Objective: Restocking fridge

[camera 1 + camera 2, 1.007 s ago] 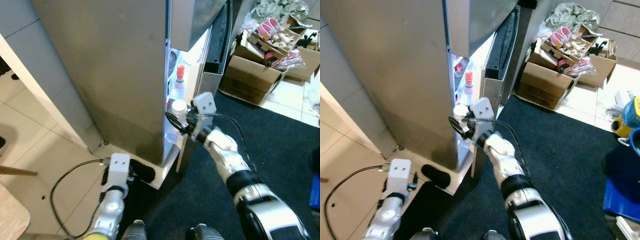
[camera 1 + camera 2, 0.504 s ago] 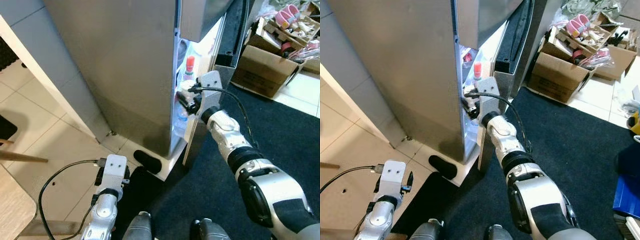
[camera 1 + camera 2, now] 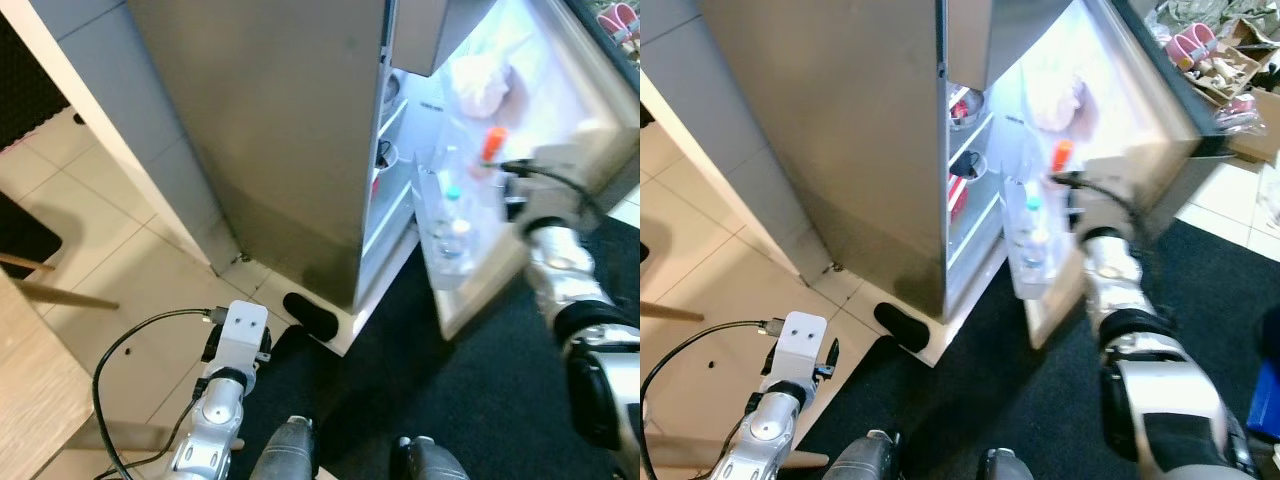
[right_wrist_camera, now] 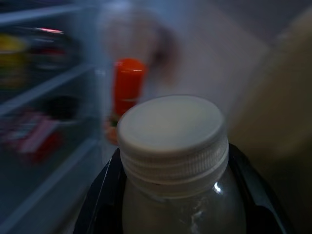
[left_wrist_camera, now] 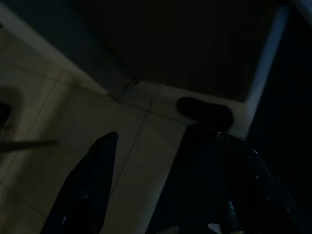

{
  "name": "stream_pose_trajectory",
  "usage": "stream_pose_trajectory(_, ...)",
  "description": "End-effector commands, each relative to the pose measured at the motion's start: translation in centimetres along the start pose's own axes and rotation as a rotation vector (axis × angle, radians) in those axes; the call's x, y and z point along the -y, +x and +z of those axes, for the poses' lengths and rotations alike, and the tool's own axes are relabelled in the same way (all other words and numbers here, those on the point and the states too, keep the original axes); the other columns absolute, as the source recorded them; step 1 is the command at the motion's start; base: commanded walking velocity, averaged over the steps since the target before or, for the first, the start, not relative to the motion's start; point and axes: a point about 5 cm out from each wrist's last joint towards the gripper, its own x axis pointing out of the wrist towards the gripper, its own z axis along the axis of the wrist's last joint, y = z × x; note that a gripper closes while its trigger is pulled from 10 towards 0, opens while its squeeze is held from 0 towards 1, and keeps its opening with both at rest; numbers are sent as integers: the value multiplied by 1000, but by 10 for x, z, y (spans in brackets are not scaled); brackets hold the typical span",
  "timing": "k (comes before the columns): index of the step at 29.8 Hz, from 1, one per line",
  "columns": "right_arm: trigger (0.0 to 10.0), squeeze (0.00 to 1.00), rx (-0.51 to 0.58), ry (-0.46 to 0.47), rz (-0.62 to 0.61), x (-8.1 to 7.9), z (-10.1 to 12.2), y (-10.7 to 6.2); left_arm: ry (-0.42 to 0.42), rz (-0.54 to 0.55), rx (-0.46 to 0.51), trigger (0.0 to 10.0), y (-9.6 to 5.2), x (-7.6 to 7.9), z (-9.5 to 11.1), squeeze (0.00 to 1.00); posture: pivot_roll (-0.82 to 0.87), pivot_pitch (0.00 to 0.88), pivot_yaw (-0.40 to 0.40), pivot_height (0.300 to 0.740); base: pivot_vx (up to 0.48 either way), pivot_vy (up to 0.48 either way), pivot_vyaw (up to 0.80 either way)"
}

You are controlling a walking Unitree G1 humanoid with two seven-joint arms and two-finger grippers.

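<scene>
The grey fridge stands with its lower door swung wide, the inside lit. On the door shelf stand an orange-capped bottle and a blue-capped bottle. My right arm reaches to the door's inner side just right of that shelf. My right gripper is shut on a clear bottle with a white screw cap, held upright, with the orange cap behind it. My left gripper hangs open and idle over the tiled floor.
Fridge shelves hold jars and packets. A black oblong object lies at the fridge's foot, and a cable loops over the tiles. Dark carpet lies under the door. Cardboard boxes stand at the far right.
The fridge door has swung from nearly closed to wide open. My right arm has moved right with it, still holding the bottle. The head camera has also shifted.
</scene>
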Motion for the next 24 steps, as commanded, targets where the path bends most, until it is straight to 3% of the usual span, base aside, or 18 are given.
stream_pose_trajectory(1,10000,0,29,39,-89,32,-7,-3,-2,-24,-33,10000,-3,7,-7,0,75,242,11,740,0,0,0)
stream_pose_trajectory(4,10000,0,74,76,-65,35,-6,-5,-3,-33,-34,10000,-2,10,-7,0,66,241,11,740,0,0,0)
stream_pose_trajectory(11,10000,0,100,119,122,-15,-28,-25,23,-69,-8,10000,3,14,0,0,61,237,8,740,0,0,0)
stream_pose_trajectory(13,10000,0,96,121,133,-19,-31,-27,28,-73,-6,10000,3,15,0,0,61,237,8,740,0,0,0)
stream_pose_trajectory(15,10000,0,15,144,162,-37,-60,-45,47,-117,11,10000,3,17,2,0,60,243,0,740,0,0,0)
stream_pose_trajectory(16,10000,0,15,144,162,-37,-60,-45,47,-117,11,10000,3,17,2,0,60,243,0,740,0,0,0)
stream_pose_trajectory(18,10000,0,-105,132,173,-47,-100,-71,57,-160,33,10000,3,21,4,0,52,246,-10,740,0,0,0)
stream_pose_trajectory(19,10000,0,-105,132,173,-47,-100,-71,57,-160,33,10000,3,21,4,0,52,246,-10,740,0,0,0)
stream_pose_trajectory(21,10000,0,-227,102,155,-45,-137,-99,31,-191,45,10000,0,26,5,0,42,245,-14,740,0,0,0)
stream_pose_trajectory(24,10000,0,-291,93,133,-39,-158,-118,-9,-230,49,10000,-1,33,6,0,20,248,-16,740,0,0,0)
